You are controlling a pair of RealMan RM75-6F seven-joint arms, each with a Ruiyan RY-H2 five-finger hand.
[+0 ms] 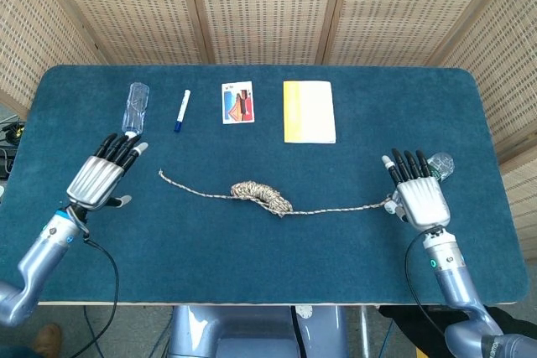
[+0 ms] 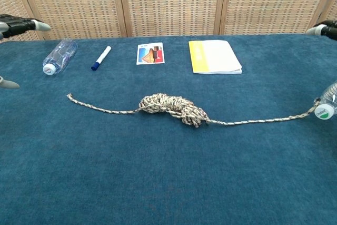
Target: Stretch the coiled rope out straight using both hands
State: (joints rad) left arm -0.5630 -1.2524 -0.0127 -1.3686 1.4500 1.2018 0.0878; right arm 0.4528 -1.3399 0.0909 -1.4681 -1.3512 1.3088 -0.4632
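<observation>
The speckled rope lies slack on the blue table, its knotted coil point(image 1: 261, 194) point(image 2: 171, 107) still bunched at the middle. The rope's left end point(image 1: 161, 173) point(image 2: 69, 96) rests free on the cloth, well right of my left hand point(image 1: 102, 180). That hand holds nothing and its fingers are spread; in the chest view only its fingertips point(image 2: 21, 25) show at the left edge. The rope's right end point(image 1: 390, 202) point(image 2: 315, 108) stops just beside my right hand point(image 1: 419, 199). That hand's fingers are spread too, with nothing between them.
A clear bottle point(image 1: 134, 106) point(image 2: 59, 55), a blue marker point(image 1: 181, 110), a picture card point(image 1: 238, 101) and a yellow booklet point(image 1: 309, 111) lie along the back. A second bottle point(image 1: 438, 165) point(image 2: 327, 103) lies right behind my right hand.
</observation>
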